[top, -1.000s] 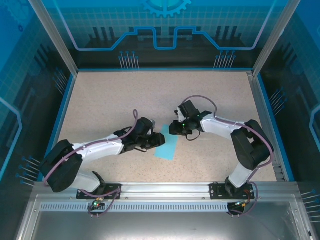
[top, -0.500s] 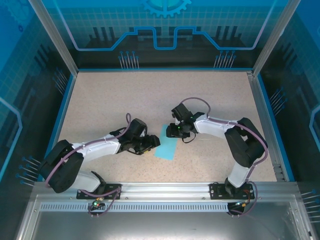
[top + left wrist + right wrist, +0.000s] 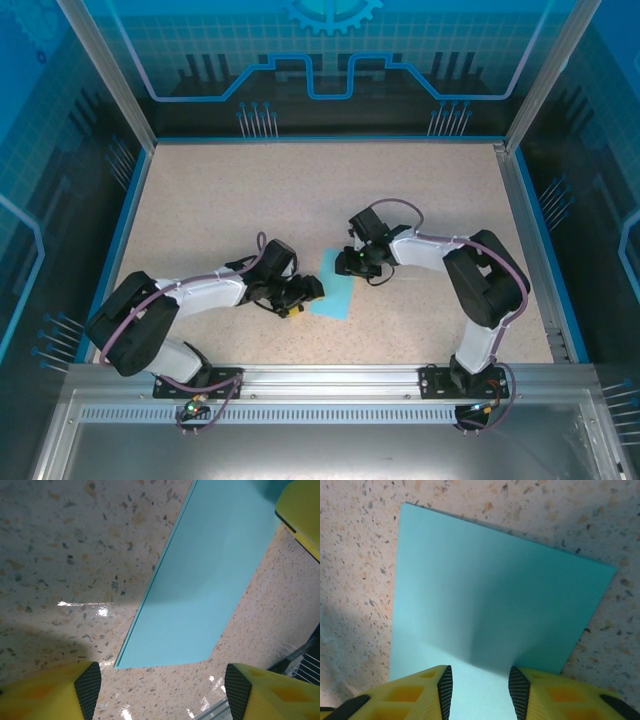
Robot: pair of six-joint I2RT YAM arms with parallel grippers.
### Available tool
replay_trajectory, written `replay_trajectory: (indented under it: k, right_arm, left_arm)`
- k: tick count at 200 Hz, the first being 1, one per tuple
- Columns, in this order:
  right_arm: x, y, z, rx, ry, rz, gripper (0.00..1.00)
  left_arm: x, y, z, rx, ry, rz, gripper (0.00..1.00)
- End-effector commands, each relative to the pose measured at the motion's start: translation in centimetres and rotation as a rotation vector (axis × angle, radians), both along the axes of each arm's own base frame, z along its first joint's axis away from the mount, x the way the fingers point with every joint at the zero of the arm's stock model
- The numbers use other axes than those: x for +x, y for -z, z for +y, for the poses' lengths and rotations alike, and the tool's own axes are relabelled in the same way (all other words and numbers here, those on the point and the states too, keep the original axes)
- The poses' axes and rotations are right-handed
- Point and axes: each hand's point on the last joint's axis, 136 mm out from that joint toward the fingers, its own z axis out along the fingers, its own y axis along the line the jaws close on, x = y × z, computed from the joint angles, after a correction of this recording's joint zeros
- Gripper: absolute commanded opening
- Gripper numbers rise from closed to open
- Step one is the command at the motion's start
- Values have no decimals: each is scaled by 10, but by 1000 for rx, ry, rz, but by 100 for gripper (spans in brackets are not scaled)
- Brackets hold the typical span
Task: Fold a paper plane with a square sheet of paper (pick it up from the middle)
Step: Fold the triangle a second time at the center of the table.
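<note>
Item: oblong sheet of paper (image 3: 337,297), folded in half, light blue, lying flat on the speckled tabletop (image 3: 250,190) between the 2 sets of jaws, its left edge just ahead of the left jaws and the tips of the right jaws over it, inside its edges. Change noted: the left jaws are drawing back off the sheet and spreading. 1 second ago they were sitting over its left edge. Now they are standing wide apart with nothing between the black pads (image 3: 89,690), and the sheet (image 3: 200,590) is lying free in front of them. The right jaws are moving down and opening a little until they are sitting low over the sheet. They are standing partly apart, the sheet (image 3: 495,600) is running forward from the gap between their 2 pads (image 3: 445,685), and no pinch is showing. Whether those tips are pressing the paper down cannot be told. Reading: this is looking like a release, not a lift. The sheet is lying unheld and is showing no pointed nose fold, so the folding is probably standing at an early stage, with the right jaws sitting better placed for the next hold.
</note>
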Motion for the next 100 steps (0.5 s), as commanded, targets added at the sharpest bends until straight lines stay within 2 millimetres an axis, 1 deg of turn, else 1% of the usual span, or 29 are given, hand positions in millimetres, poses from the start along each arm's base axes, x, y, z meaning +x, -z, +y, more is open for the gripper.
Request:
replay_trajectory:
  k: [1, 55, 100]
  right_arm:
    - [-19, 33, -23, -59, 46, 109, 40]
    - [-22, 38, -29, -44, 80, 149, 40]
    - [-23, 42, -35, -45, 99, 165, 40]
  left_arm:
    - [1, -10, -11, -29, 8, 33, 70]
    - [0, -7, -17, 1, 31, 42, 70]
    - [-1, 0, -14, 60, 29, 45, 71]
